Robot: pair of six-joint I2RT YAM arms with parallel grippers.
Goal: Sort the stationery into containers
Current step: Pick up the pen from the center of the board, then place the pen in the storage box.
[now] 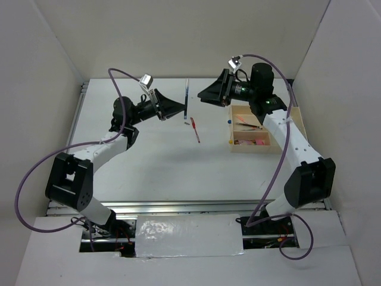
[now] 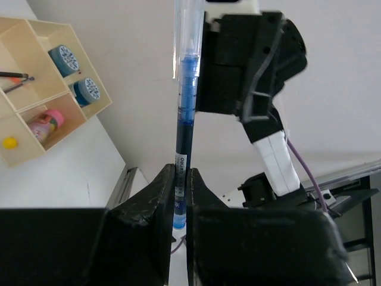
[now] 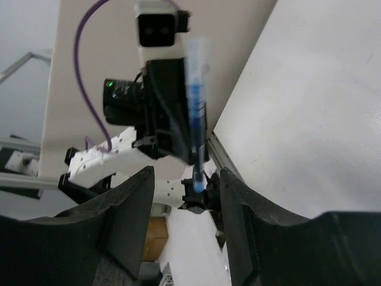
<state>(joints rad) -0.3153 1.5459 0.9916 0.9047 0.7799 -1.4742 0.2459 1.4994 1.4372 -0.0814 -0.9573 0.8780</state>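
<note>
One-handed, pinching a roughly level dark blue pen (image 2: 181, 143) in the left hand (image 2: 180, 177); holding the right hand (image 3: 186, 173) half open nearby.

Left gripper (image 1: 180, 109) holds a dark blue pen (image 1: 186, 98) roughly level, right gripper (image 1: 202, 94) just beside; red pen (image 1: 196, 130) lies nearer, wooden tray (image 1: 253, 149) right

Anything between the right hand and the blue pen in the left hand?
Nothing visible. The open right hand faces the blue pen across open air; the left hand grips only one end of it.
</note>
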